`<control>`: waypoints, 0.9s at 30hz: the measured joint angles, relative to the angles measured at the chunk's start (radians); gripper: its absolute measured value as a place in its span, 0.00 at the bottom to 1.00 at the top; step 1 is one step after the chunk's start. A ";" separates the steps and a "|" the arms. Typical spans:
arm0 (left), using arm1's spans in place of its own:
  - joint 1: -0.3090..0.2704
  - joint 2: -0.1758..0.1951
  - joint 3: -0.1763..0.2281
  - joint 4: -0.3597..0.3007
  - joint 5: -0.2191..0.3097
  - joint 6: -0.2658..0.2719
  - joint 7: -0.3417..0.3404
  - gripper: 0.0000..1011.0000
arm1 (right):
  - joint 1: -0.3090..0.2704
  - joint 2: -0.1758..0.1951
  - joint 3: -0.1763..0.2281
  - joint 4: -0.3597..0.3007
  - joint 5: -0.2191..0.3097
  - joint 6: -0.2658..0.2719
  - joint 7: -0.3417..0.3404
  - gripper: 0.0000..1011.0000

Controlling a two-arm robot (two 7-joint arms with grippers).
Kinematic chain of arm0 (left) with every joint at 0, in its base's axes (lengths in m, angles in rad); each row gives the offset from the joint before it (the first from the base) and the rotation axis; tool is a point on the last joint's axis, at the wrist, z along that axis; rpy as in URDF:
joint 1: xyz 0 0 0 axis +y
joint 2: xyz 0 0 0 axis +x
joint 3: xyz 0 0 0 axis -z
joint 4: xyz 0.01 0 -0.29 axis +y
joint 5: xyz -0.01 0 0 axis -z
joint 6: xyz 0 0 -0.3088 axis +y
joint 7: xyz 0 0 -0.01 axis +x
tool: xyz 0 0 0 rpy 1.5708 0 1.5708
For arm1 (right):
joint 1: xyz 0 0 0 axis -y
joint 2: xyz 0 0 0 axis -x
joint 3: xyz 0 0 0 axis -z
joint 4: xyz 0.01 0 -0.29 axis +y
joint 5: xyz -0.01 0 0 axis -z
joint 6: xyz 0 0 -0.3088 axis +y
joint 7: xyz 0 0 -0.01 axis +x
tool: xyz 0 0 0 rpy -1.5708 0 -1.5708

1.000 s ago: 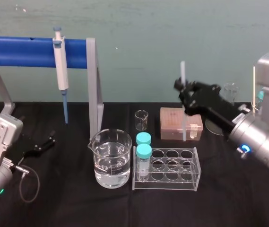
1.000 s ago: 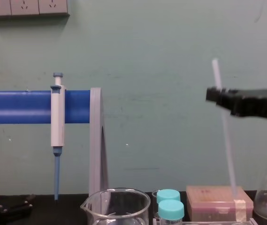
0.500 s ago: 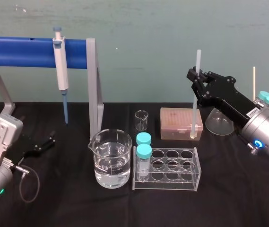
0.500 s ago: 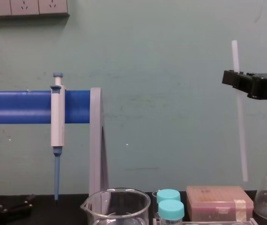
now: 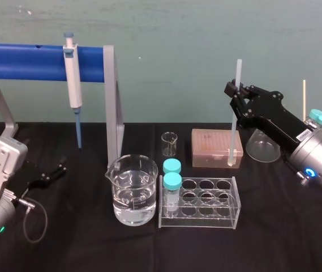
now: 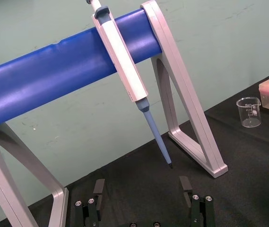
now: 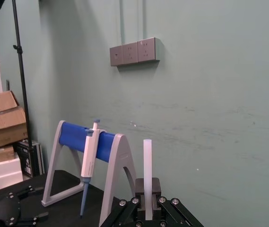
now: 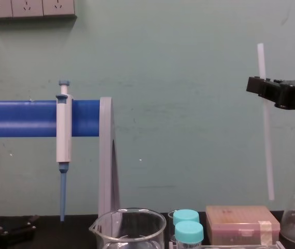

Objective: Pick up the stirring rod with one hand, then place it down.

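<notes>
Half done: the pick-up is judged complete; only the placing down is left.
Stirring rod: held nearly upright over the pink box, with its lower tip just clear of the box top in the chest view.
Right gripper: clamped on the rod's upper part, above the pink box.
Left gripper: fingers apart, parked low on the worktop, well left of the pink box.
Remaining: the rod is to be lowered and released.

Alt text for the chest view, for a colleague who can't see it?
The right gripper holds the stirring rod upright, its tip above the pink box. At left, a pipette hangs on the blue rack, the left gripper parked below.
</notes>
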 joint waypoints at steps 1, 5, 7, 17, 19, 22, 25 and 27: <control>0.000 0.000 0.000 0.000 0.000 0.000 0.000 0.99 | 0.001 0.000 0.000 0.001 0.000 0.000 0.001 0.07; 0.000 0.000 0.000 0.000 0.000 0.000 0.000 0.99 | 0.002 0.000 -0.001 0.005 0.001 0.000 0.003 0.07; 0.000 0.000 0.000 0.000 0.000 0.000 0.000 0.99 | 0.004 0.000 -0.002 0.008 0.001 0.000 0.004 0.07; 0.000 0.000 0.000 0.000 0.000 0.000 0.000 0.99 | 0.006 0.000 -0.005 0.011 0.003 0.002 0.006 0.07; 0.000 0.000 0.000 0.000 0.000 0.000 0.000 0.99 | 0.007 0.000 -0.005 0.012 0.003 0.003 0.006 0.07; 0.000 0.000 0.000 0.000 0.000 0.000 0.000 0.99 | 0.007 0.000 -0.007 0.013 0.003 0.003 0.006 0.07; 0.000 0.000 0.000 0.000 0.000 0.000 0.000 0.99 | 0.006 -0.002 -0.007 0.015 0.003 -0.001 0.006 0.07; 0.000 0.000 0.000 0.000 0.000 0.000 0.000 0.99 | 0.006 -0.003 -0.007 0.018 0.002 -0.007 0.007 0.07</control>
